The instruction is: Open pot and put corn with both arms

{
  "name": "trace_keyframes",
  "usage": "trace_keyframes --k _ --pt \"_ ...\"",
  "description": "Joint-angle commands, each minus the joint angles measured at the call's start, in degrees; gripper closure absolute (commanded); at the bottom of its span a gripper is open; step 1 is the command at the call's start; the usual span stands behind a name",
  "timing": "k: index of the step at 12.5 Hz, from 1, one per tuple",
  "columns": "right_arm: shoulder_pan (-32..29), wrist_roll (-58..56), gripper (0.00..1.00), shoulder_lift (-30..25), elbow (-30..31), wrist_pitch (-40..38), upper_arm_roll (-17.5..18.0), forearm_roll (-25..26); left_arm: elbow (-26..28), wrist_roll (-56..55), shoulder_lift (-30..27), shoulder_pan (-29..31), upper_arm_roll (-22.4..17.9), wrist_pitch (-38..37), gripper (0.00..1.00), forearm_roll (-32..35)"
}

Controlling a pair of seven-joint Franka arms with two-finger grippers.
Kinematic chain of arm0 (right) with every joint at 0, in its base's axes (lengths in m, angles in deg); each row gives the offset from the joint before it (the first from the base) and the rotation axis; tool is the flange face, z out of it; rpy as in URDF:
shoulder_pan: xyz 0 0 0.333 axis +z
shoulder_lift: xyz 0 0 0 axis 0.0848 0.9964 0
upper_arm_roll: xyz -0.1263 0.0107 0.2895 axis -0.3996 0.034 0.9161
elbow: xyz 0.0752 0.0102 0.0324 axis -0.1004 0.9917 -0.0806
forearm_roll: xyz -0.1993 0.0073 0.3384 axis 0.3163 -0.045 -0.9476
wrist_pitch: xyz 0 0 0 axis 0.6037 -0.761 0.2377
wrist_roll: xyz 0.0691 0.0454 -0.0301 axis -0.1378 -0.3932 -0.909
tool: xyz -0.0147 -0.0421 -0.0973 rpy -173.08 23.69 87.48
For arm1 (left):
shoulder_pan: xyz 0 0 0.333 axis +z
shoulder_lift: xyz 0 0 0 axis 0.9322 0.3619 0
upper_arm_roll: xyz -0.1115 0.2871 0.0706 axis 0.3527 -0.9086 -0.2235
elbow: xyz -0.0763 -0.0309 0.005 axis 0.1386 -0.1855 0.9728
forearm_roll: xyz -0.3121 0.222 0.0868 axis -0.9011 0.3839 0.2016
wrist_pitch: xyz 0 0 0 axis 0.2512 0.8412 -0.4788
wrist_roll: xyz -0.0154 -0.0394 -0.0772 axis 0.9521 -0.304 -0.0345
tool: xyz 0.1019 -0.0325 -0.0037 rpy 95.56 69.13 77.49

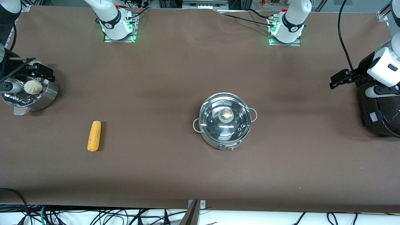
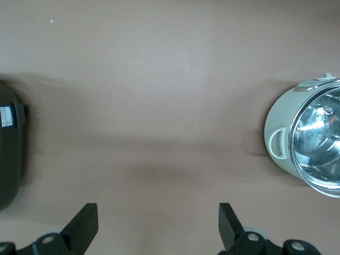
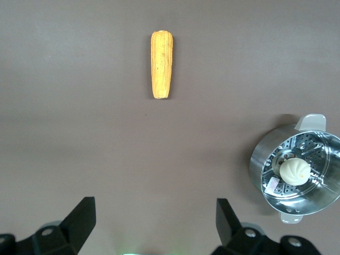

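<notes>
Pot [image 1: 225, 122] and corn [image 1: 94, 136] both sit on one big brown table [image 1: 175, 175], and they are well apart. One black appliance [image 1: 379, 112] at the left arm's end of the table is cut off by the edge of the front view, so only part of it shows. One shiny pot sits near the middle, with its glass lid [image 1: 225, 117] on and a tan knob [image 1: 226, 115] on top. The left wrist view shows just half of the pot. One steel steamer pan [image 1: 34, 97] sits at the right arm's end, partly hidden by the arm above it. One yellow corn lies flat, nearer to the front camera than the pan. One white bun [image 1: 33, 87] rests in the pan. The left gripper [image 1: 339, 82] hangs over the table beside the black appliance, well away from the pot, with its fingers wide apart and holding nothing. The right gripper [image 1: 42, 71] hangs over the table beside the steamer pan, apart from the corn, spread wide and holding nothing too.
</notes>
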Motion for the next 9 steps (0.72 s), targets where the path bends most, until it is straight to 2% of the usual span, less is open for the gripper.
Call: trace_keyframes --k 1,5,9 --pt "0.3 0.7 0.0 0.5 -1.1 -0.1 0.1 0.6 -1.5 0.2 -0.2 1.0 0.3 -0.7 0.0 -0.6" --pt "0.3 0.3 0.0 0.7 -1.2 -0.2 0.1 0.8 -5.0 -0.1 -0.1 1.7 0.2 -3.2 0.0 -0.6" --pt "0.3 0.3 0.0 0.7 -1.2 -0.2 0.0 0.8 -5.1 -0.3 0.0 1.9 0.1 -3.6 0.0 -0.4"
